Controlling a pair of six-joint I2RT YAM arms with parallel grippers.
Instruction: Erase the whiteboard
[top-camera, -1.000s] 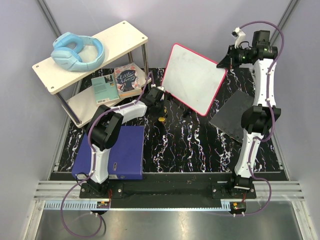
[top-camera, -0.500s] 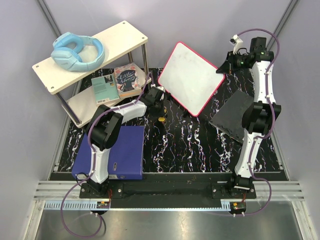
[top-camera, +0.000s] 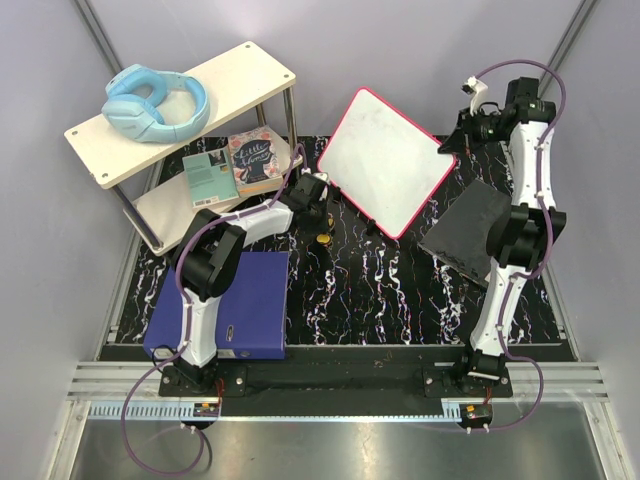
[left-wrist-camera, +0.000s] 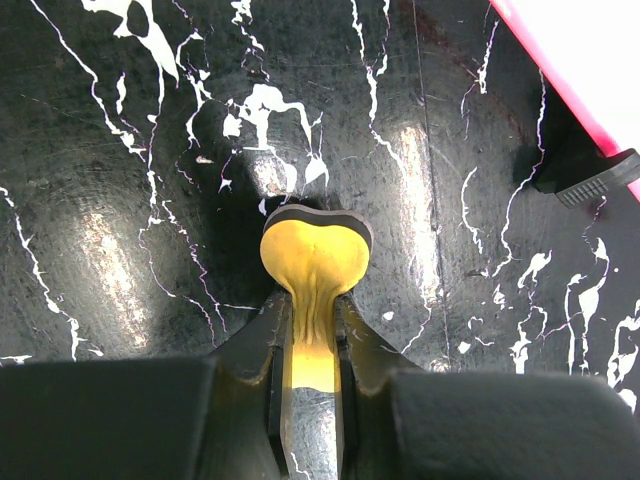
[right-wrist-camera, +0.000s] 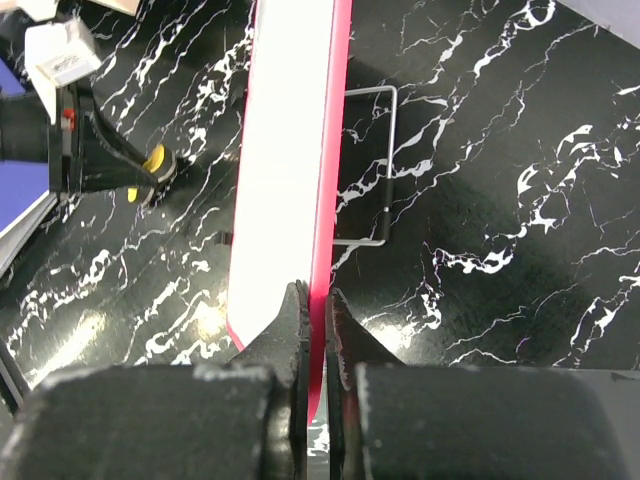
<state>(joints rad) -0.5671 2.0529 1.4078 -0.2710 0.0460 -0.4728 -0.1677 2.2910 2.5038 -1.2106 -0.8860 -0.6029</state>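
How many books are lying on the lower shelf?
2. A teal book lies at the left of the lower shelf, with a dark patterned book beside it on the right. The upper shelf may hide others.

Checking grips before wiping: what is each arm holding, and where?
Right fingers pinch the whiteboard by its pink edge near a corner; left fingers clamp a yellow tool by its narrow stem.

Most of whiteboard (left-wrist-camera: 600, 50) cut off at corner; yellow object (left-wrist-camera: 315, 255) base hidden inside left tool (left-wrist-camera: 312, 305).
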